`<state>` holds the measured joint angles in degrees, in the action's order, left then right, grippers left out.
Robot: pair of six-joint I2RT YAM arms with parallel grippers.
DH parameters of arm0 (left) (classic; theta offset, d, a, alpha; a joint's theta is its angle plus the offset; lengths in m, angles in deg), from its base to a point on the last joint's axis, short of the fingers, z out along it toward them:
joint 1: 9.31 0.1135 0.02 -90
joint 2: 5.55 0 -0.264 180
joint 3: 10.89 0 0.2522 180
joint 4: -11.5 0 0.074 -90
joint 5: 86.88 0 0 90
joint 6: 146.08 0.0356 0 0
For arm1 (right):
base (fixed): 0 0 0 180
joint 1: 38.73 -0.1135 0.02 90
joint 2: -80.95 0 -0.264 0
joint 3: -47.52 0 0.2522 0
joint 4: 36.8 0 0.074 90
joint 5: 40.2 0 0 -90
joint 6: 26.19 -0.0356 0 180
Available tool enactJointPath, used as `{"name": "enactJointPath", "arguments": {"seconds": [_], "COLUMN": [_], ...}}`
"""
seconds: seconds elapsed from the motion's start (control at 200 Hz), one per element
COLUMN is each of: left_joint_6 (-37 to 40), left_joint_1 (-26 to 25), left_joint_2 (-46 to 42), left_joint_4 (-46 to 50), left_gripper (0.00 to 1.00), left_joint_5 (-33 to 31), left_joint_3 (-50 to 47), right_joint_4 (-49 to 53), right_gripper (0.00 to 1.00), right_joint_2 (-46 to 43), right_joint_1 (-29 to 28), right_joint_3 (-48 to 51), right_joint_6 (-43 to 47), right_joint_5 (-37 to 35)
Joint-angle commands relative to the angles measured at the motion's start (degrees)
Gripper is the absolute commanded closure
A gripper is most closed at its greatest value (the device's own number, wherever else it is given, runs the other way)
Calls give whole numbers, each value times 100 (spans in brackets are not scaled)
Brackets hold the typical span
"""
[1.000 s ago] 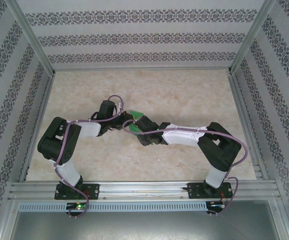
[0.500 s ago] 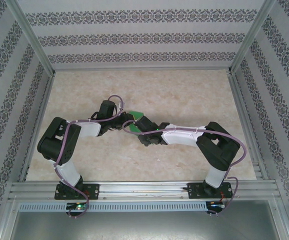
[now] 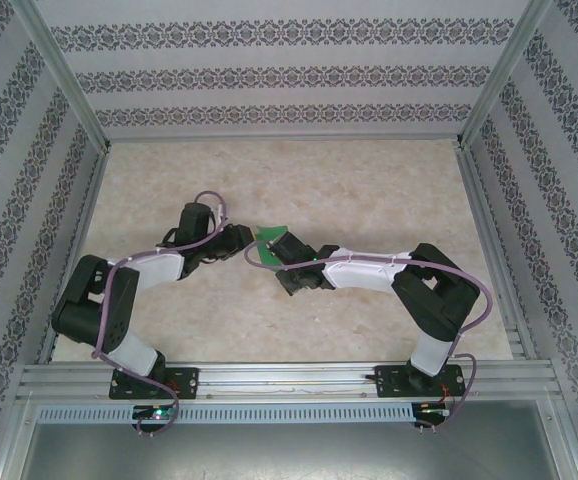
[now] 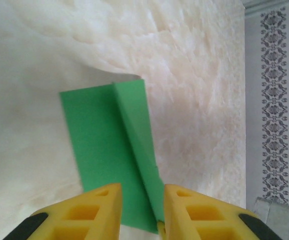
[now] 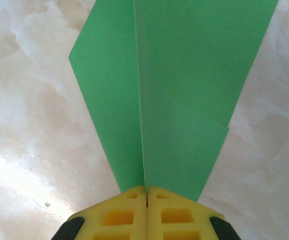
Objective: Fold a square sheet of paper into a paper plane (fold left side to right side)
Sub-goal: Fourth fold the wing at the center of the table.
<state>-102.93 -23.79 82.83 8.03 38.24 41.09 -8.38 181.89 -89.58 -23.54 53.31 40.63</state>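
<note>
There is one green sheet of paper [image 3: 270, 234], two arms and two grippers, each with two yellow fingers. The sheet lies on the table [image 3: 369, 190] between the two grippers, held at its narrow end by the right one, and it is the only object there. It is thin, flat-coloured and matt, folded into a long tapering shape with straight edges and sharp creases. From the left wrist, the sheet [image 4: 104, 145] runs forward beyond the left gripper [image 4: 142, 220] with a raised fold along its right part. That gripper's blocky, hollow-celled fingers [image 4: 104, 207] stand a narrow way apart, the near end of the sheet shows through the gap, below and beyond them, and the fold's edge is clear of the right-hand finger. From the right wrist, the right gripper [image 5: 146, 200] has its fingers [image 5: 119, 215] pressed together on the narrow end of the sheet [image 5: 184, 75]. The sheet fans out wider away from the tips, with a straight crease down the middle and a layered edge on the right. The tabletop is smooth, glossy, cream and marbled. Patterned striped walls [image 3: 269, 75] stand on three sides, and purple cables [image 3: 207, 197] loop along the arms.
</note>
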Motion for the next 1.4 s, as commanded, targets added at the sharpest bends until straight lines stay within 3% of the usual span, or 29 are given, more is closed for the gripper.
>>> {"name": "enactJointPath", "arguments": {"seconds": [0.0, 0.165, 0.44, 0.705, 1.129, 1.394], "left_joint_6": [349, 746, 779, 723, 478, 396], "left_joint_1": [296, 402, 217, 18, -498, -677], "left_joint_2": [-466, -956, -889, -743, -130, 276], "left_joint_4": [528, 1145, 917, 811, 269, 54], "left_gripper": [72, 71, 70, 70, 59, 57], "left_joint_5": [2, -12, 233, 259, 88, 9], "left_joint_3": [-173, -235, -403, -436, -435, -175], "right_joint_4": [121, 103, -63, -351, -953, -1109], "right_gripper": [100, 100, 100, 100, 100, 100], "right_joint_2": [-207, -398, -298, 58, 316, 450], "right_joint_1": [79, 457, 982, 1193, 1497, 1578], "right_joint_3": [-122, -46, 55, 105, 324, 370], "right_joint_6": [-43, -161, -283, -450, -877, -995], "right_joint_5": [406, 1535, 3131, 3801, 4691, 4931]}}
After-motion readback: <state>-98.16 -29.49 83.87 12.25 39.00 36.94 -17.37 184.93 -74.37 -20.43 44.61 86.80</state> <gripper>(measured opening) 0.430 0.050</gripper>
